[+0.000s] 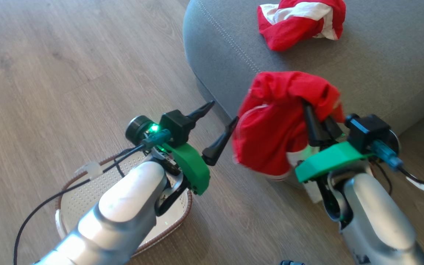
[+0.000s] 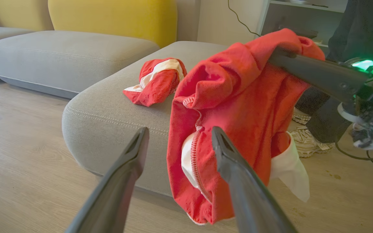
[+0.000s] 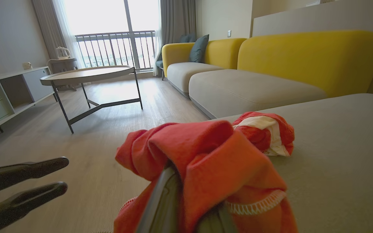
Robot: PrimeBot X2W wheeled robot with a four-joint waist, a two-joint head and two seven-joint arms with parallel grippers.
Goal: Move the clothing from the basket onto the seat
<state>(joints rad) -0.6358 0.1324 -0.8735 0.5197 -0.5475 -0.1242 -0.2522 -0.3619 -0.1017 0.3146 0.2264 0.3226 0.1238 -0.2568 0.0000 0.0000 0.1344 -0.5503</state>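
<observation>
Carrying is the step in hand. The right gripper (image 1: 317,117) is clamped on a red garment (image 1: 271,136), which hangs in the air just off the seat's (image 1: 381,81) front edge, near its rounded corner, with the hem below the cushion top. Next, I judge, it must rise and travel inward over that edge, then let go.

A red-and-white piece (image 1: 300,22) already lies further in on the seat. The left gripper (image 1: 223,112), jaws spread and empty, hovers just beside the hanging cloth and could snag it. The basket (image 1: 87,191) sits on the floor (image 1: 50,73) under the left forearm (image 1: 131,198). Its visible bottom looks bare, though much is hidden. A person's shoe (image 2: 309,139) stands near the seat.
</observation>
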